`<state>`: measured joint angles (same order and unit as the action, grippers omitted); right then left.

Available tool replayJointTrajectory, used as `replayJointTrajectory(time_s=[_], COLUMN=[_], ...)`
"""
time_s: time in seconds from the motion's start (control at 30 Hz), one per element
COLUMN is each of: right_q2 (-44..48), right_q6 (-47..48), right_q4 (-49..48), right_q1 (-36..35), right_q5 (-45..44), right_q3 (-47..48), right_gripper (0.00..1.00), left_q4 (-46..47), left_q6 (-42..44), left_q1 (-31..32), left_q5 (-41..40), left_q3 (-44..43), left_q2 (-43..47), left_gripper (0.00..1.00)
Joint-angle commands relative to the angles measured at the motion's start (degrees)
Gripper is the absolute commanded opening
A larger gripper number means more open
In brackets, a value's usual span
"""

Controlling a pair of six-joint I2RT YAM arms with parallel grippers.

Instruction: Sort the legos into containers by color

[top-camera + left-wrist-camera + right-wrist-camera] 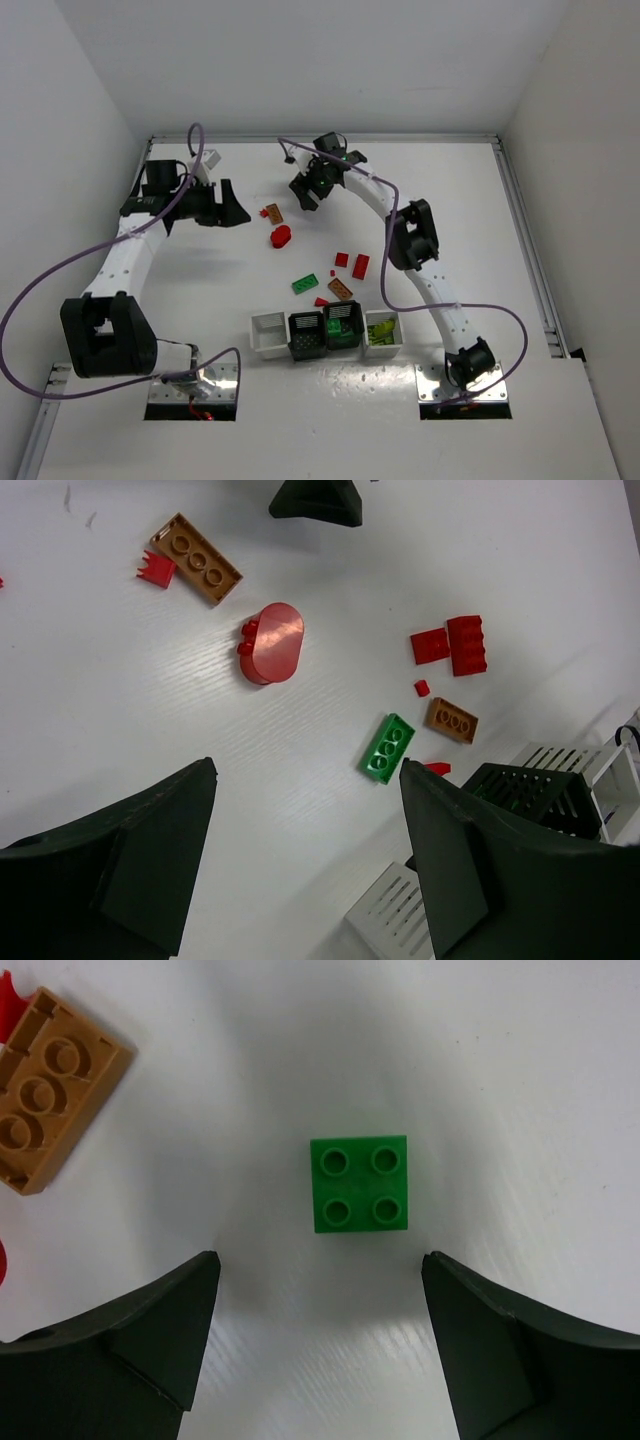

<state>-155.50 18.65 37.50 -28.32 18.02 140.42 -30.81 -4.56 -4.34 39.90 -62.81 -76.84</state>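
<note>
White table [480, 230], walled on three sides. Far back-left of containers [268, 335]: left gripper [305, 770], jaws wide, nothing held. Behind containers: orange-brown brick [272, 212], red oval brick [281, 236]. Farther back: right gripper [320, 1258], jaws wide, poised over green four-stud brick [359, 1184], no contact. Just behind containers: green plate [305, 284], red pair [360, 265]. Green pieces [342, 325] in right black bin.

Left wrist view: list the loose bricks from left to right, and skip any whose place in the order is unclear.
Long orange-brown brick → red oval piece → green brick → red studded brick
</note>
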Motion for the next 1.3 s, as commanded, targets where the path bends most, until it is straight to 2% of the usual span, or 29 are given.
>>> replayJointTrajectory(time_s=[0.0,0.23,0.47,0.57,0.6,0.67,0.7,0.8,0.93,1.13,1.27], right_q2=[-1.91,-3.58,-4.11,-4.11,-3.5,-2.18,-1.22,4.14,14.15,29.44,39.99], right_q6=[-1.25,-1.78,-1.25,-1.25,-1.25,-1.25,-1.77,-7.28,-14.5,-19.61,-21.81], right_q4=[-3.56,-6.55,-8.84,-9.46,-9.46,-7.97,-7.27,-5.5,-5.5,-4.8,-3.75], right_q1=[0.01,-0.51,-0.51,-0.51,-0.51,-0.51,-0.51,1.06,3.61,7.3,8.89], right_q5=[1.75,1.76,0.7,0.08,0.08,0.08,0.08,2.01,2.63,0.28,-1.67], right_q3=[2.58,2.58,1.52,1.52,1.52,1.52,0.91,-0.32,-6.01,-17.43,-24.57], right_gripper=[0.82,0.75,0.6,0.47,0.36,0.25,0.17,0.06,0.02,0.0,0.0], left_q4=[0.66,0.66,0.13,-0.48,-1.35,-2.06,-2.67,-2.68,-2.68,-0.22,1.19], left_q6=[0.51,0.51,0.51,2.09,3.84,6.13,7.27,10.44,12.29,12.39,12.38], left_q1=[-0.85,-0.85,-0.85,-0.85,-0.32,1.43,2.48,7.75,13.91,24.19,29.64], left_q5=[0.8,-0.26,-2.45,-4.21,-4.22,-5.17,-6.05,-9.57,-10.8,-16.25,-20.56], left_q3=[0.05,1.9,2.43,2.43,2.43,2.43,1.9,1.9,1.9,2.95,2.95], left_q2=[-0.42,-1.47,-2.53,-3.05,-3.05,-3.58,-3.58,-3.58,-4.1,-7.35,-11.75], left_gripper=[0.8,0.8,0.8,0.8,0.8,0.82,0.85,0.86,0.86,0.86,0.82])
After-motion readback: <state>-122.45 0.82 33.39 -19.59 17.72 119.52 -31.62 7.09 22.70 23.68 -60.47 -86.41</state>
